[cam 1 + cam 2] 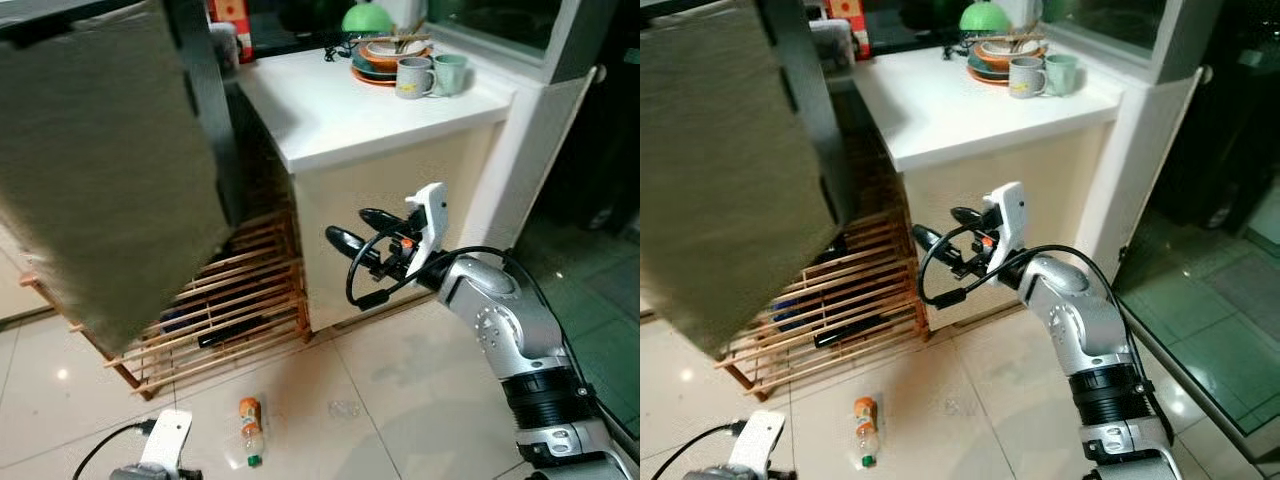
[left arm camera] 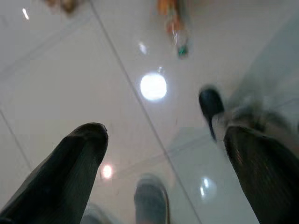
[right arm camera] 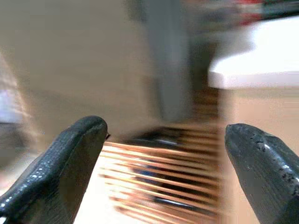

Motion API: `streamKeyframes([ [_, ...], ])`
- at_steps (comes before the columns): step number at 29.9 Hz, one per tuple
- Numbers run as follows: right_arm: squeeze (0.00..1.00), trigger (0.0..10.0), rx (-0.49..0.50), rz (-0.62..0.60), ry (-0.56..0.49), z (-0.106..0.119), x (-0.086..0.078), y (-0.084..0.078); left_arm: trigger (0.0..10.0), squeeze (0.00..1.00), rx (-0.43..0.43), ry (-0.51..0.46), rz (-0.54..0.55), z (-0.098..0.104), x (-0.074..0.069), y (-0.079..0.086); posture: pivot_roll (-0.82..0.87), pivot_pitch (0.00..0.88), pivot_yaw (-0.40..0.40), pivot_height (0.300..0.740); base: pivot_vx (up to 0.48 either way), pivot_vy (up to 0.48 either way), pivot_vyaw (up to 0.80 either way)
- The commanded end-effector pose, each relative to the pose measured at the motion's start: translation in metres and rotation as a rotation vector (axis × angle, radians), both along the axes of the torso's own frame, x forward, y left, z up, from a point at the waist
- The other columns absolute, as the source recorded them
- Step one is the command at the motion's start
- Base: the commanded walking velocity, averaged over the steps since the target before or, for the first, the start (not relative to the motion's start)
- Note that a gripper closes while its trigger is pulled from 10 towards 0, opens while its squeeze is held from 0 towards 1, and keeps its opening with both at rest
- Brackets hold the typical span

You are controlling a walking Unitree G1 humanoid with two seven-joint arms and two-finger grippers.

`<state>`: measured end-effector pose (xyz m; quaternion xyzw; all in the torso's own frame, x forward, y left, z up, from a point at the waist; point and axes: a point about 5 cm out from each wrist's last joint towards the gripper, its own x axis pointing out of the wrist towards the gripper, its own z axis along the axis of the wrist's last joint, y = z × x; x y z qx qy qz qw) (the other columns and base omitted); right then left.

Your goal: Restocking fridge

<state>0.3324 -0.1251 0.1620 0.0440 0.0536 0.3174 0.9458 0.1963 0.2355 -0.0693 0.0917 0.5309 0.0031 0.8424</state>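
Right pincer [image 1: 352,228] spread, raised near white surface [image 1: 380,115] edge; left pincer [image 2: 163,154] spread above floor; bottle [image 1: 249,428] ahead of it, open tile around.

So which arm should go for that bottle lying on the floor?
Probably the left. The left gripper hangs low and open over the tiles, with the bottle lying just ahead of it. The right gripper, also open, is raised toward the wooden rack.

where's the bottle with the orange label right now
The bottle lies on its side on the tiled floor, just in front of the wooden slatted rack, low in the head views between the two arms, nearer the left gripper.
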Motion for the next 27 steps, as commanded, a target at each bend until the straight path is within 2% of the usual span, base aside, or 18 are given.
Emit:
streamKeyframes([
  [1,0.0,10.0,-0.086,-0.2,0.018,-0.018,0.005,-0.014,10.0,0.0,0.05,-0.218,-0.048,0.023,0.038,-0.002,-0.15,0.0,0.084,0.74,0.0,0.0,0.0],
  [5,0.0,10.0,-0.115,-0.312,0.051,-0.039,0.003,-0.022,10.0,0.0,0.064,-0.593,0.0,0.076,0.082,0.017,-0.14,0.0,0.078,0.74,0.0,0.0,0.0],
  [6,0.0,10.0,-0.102,-0.326,0.05,-0.041,0.002,-0.024,10.0,0.0,0.044,-0.714,-0.006,0.097,0.095,0.013,-0.13,0.0,0.073,0.74,0.0,0.0,0.0],
  [7,0.0,10.0,-0.102,-0.326,0.05,-0.041,0.002,-0.024,10.0,0.0,0.044,-0.714,-0.006,0.097,0.095,0.013,-0.13,0.0,0.073,0.74,0.0,0.0,0.0],
  [9,0.0,10.0,-0.104,-0.365,0.027,-0.042,0.001,-0.029,10.0,0.0,-0.024,-0.944,-0.007,0.144,0.114,-0.002,-0.12,0.0,0.067,0.74,0.0,0.0,0.0],
  [10,0.0,10.0,-0.104,-0.365,0.027,-0.042,0.001,-0.029,10.0,0.0,-0.024,-0.944,-0.007,0.144,0.114,-0.002,-0.12,0.0,0.067,0.74,0.0,0.0,0.0],
  [13,0.0,10.0,-0.106,-0.421,0.005,-0.041,0.005,-0.037,10.0,0.0,-0.119,-1.125,-0.014,0.182,0.122,-0.023,-0.11,0.0,0.056,0.74,0.0,0.084,0.0],
  [15,0.0,10.0,-0.099,-0.431,-0.003,-0.04,0.008,-0.038,10.0,0.0,-0.137,-1.163,-0.009,0.19,0.123,-0.031,-0.11,0.0,0.05,0.74,0.137,0.323,0.0],
  [19,0.0,10.0,-0.101,-0.42,-0.018,-0.038,0.011,-0.035,10.0,0.0,-0.163,-1.183,0.023,0.192,0.121,-0.038,-0.09,0.0,0.041,0.74,0.276,0.394,0.0],
  [27,0.0,10.0,-0.078,-0.4,-0.009,-0.043,0.015,-0.027,10.0,0.0,-0.217,-1.157,0.053,0.191,0.1,-0.04,-0.06,0.0,0.031,0.74,0.032,0.464,0.0],
])
